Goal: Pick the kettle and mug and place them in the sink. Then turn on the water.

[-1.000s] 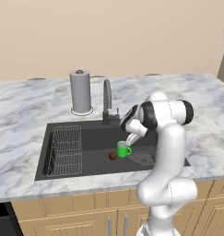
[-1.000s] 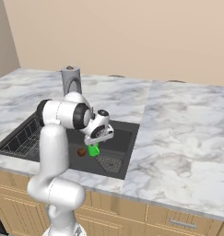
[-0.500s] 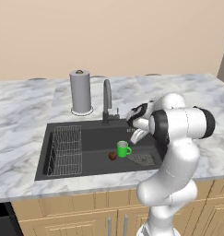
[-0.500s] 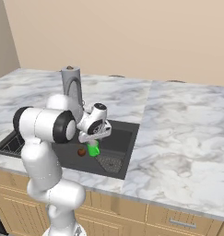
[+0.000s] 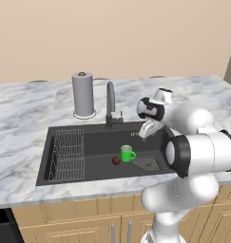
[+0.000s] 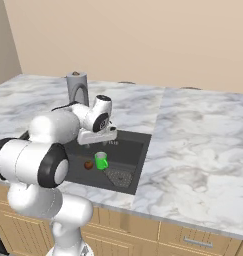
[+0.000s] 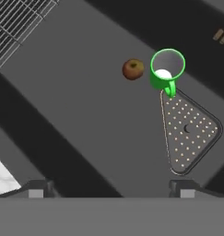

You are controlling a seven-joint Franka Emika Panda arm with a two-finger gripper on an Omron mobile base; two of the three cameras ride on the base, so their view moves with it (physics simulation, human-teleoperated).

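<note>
The end effector (image 7: 111, 186) hangs empty with its jaws spread wide above the sink (image 5: 95, 137). Below and ahead of it, the mug (image 7: 166, 69) stands upright on the basin floor, between a small reddish-brown fruit (image 7: 132, 69) and the drain (image 7: 189, 136).

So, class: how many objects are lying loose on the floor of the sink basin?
2. The green mug stands upright near the drain strainer, and a small reddish-brown apple lies just beside the mug. The arm blocks part of the basin in the base views, so more could be hidden.
</note>
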